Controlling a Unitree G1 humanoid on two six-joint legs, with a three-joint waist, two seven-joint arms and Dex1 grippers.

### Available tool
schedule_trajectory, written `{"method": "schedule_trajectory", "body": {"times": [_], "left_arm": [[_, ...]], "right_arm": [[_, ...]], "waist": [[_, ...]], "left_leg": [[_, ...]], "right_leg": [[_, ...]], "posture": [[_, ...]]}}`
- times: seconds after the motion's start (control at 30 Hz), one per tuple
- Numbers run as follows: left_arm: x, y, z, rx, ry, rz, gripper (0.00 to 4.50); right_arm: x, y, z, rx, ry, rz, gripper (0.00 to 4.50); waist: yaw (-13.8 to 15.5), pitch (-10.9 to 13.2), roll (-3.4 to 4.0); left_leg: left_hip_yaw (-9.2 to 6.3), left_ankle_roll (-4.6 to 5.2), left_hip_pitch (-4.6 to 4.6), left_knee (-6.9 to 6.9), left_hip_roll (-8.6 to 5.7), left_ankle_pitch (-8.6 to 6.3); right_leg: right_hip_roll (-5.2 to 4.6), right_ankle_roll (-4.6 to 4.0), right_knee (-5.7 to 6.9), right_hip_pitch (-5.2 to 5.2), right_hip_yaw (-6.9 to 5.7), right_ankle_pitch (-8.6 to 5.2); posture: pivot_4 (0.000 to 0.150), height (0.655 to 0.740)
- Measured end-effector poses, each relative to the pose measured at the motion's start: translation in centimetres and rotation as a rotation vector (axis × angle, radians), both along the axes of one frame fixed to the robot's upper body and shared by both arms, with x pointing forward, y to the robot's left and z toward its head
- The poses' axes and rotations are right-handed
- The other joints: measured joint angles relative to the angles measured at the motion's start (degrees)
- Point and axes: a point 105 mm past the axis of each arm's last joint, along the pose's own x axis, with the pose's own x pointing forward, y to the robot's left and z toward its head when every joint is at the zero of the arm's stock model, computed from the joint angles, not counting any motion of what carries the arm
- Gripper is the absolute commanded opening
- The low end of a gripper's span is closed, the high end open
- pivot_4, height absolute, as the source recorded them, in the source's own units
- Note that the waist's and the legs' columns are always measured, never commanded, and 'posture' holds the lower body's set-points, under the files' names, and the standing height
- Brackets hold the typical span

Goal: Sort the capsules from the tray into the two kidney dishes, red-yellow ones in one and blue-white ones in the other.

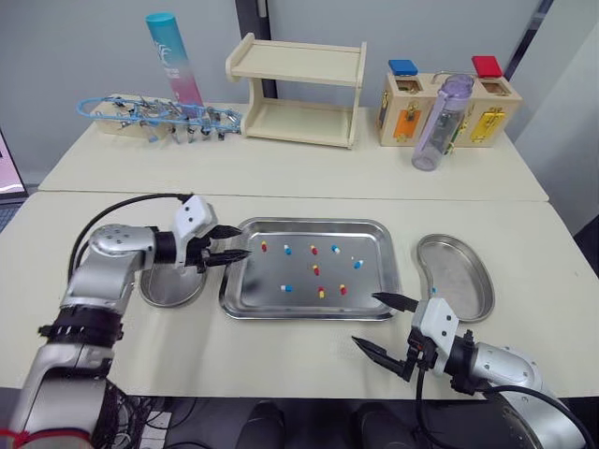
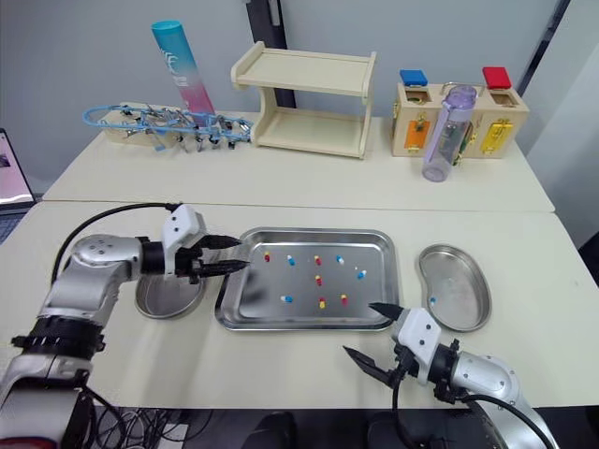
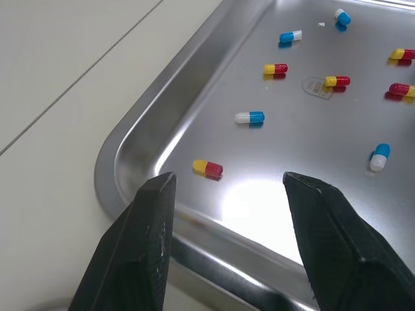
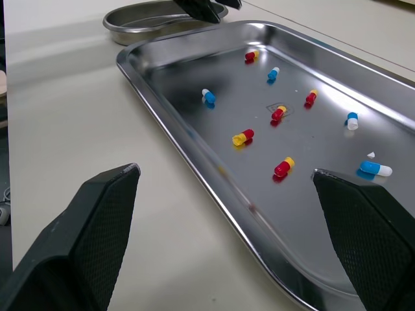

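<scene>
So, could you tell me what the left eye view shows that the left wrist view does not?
The left eye view takes in the left kidney dish, the right kidney dish, the open right gripper near the front edge of the tray, and the wooden shelf behind. The left wrist view gives close detail: a red-yellow capsule lying just inside the tray's corner, ahead of the part-open left gripper. Both share the tray, its scattered capsules and the left gripper.
</scene>
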Motion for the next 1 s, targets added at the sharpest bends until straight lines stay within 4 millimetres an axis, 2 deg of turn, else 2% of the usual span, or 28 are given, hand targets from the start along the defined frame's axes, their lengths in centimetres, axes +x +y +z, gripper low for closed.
{"method": "schedule_trajectory", "body": {"times": [0.37, 0.7, 1.0], "left_arm": [[2.2, -2.6, -2.0, 0.144, 0.046, -0.087, 2.65], [3.1, -2.5, -2.1, 0.212, 0.033, -0.073, 2.65], [3.1, -2.1, -2.2, 0.221, 0.059, -0.066, 2.65]], "right_arm": [[-0.4, 0.8, -0.2, 0.015, 0.018, -0.02, 4.5], [-0.5, 0.9, 0.2, 0.015, 0.009, -0.031, 4.5], [-0.6, 0.7, 0.0, 0.002, 0.014, -0.03, 4.5]], "waist": [[-0.51, 0.0, -0.01], [-0.58, 0.0, -0.01], [-0.71, -0.01, -0.02]], "left_leg": [[-0.05, 0.01, -0.03, 0.15, -0.02, 0.0], [-0.07, 0.01, -0.02, 0.31, -0.04, 0.0], [-0.07, 0.01, 0.02, 0.37, -0.03, 0.0]], "right_leg": [[0.0, 0.0, 0.1, 0.01, -0.04, 0.0], [0.01, 0.01, 0.32, 0.0, -0.04, -0.01], [0.03, 0.01, 0.44, 0.01, -0.02, -0.01]], "posture": [[0.15, 0.74], [0.15, 0.74], [0.15, 0.74]]}}
